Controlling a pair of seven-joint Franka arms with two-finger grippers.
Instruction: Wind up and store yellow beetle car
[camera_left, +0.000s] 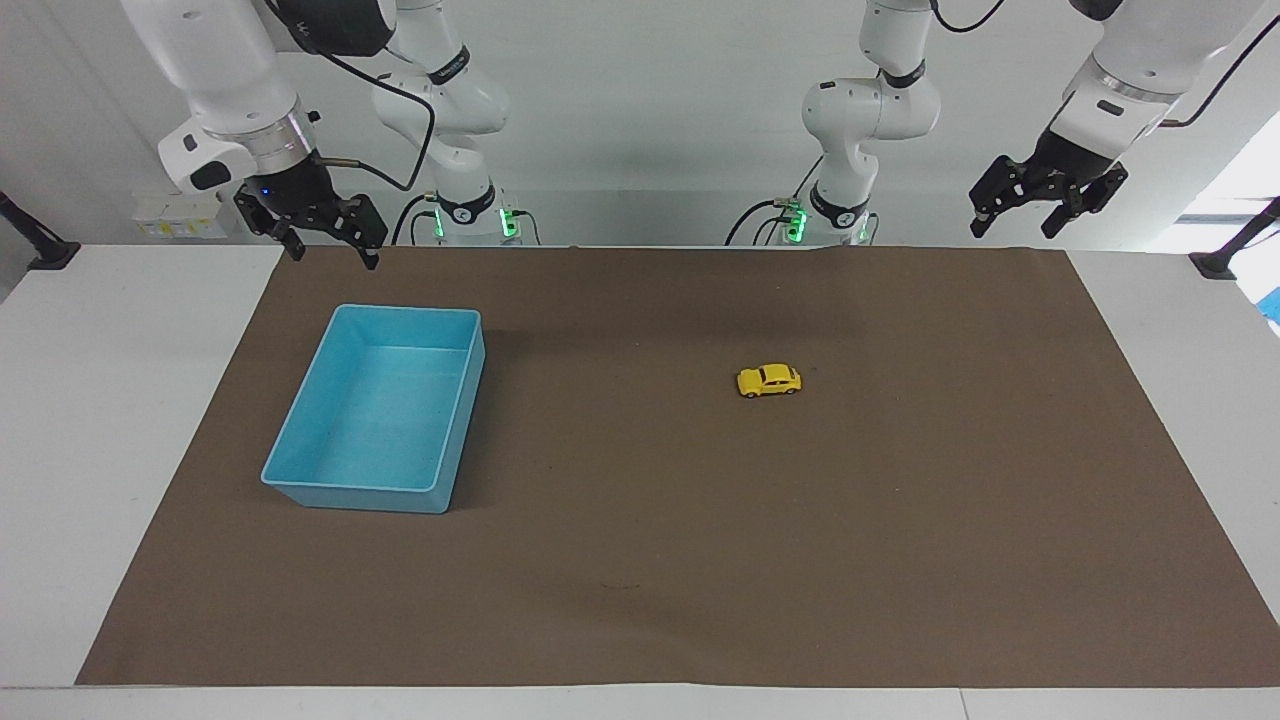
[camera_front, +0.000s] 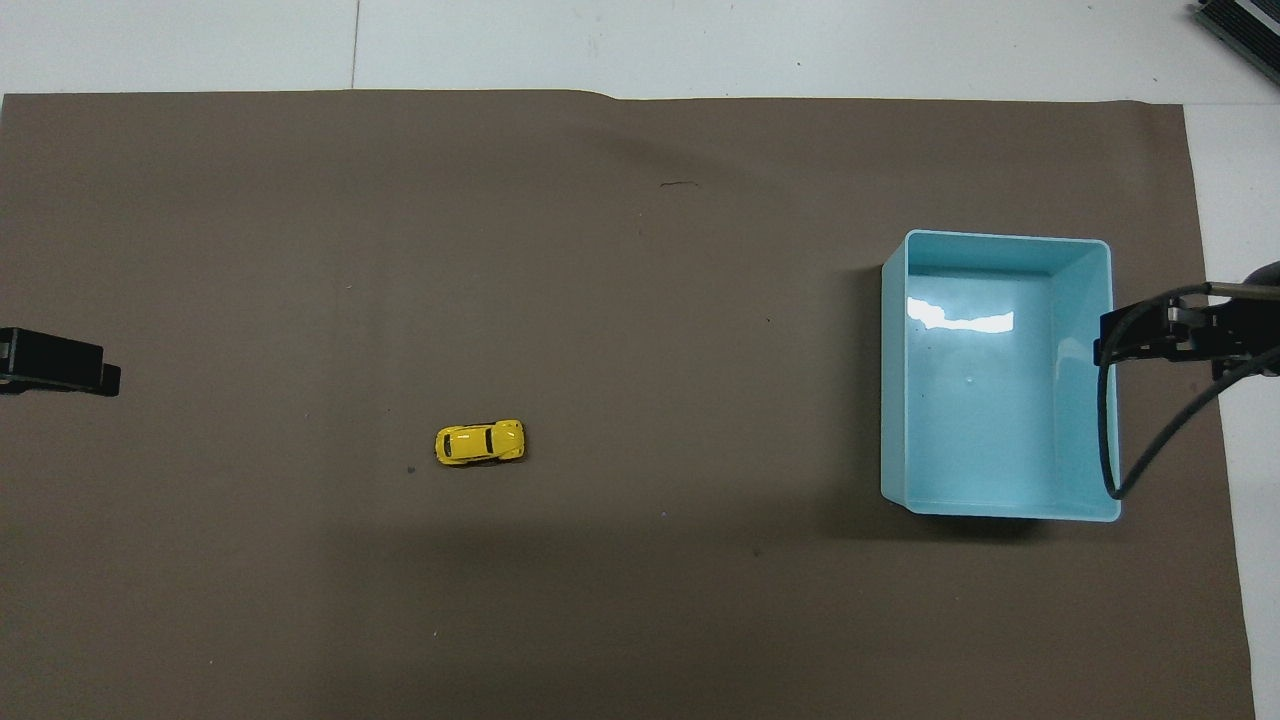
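Note:
The yellow beetle car (camera_left: 769, 380) stands on its wheels on the brown mat, toward the left arm's end of the table; it also shows in the overhead view (camera_front: 480, 442). The blue bin (camera_left: 390, 410) is empty and sits toward the right arm's end (camera_front: 985, 400). My left gripper (camera_left: 1015, 225) hangs open and empty, up in the air over the mat's edge at its own end, well apart from the car. My right gripper (camera_left: 333, 250) hangs open and empty over the mat's edge by the bin.
The brown mat (camera_left: 640, 550) covers most of the white table (camera_left: 90, 450). Only the tips of the left gripper (camera_front: 60, 365) and the right gripper (camera_front: 1150, 335) with its cable show in the overhead view.

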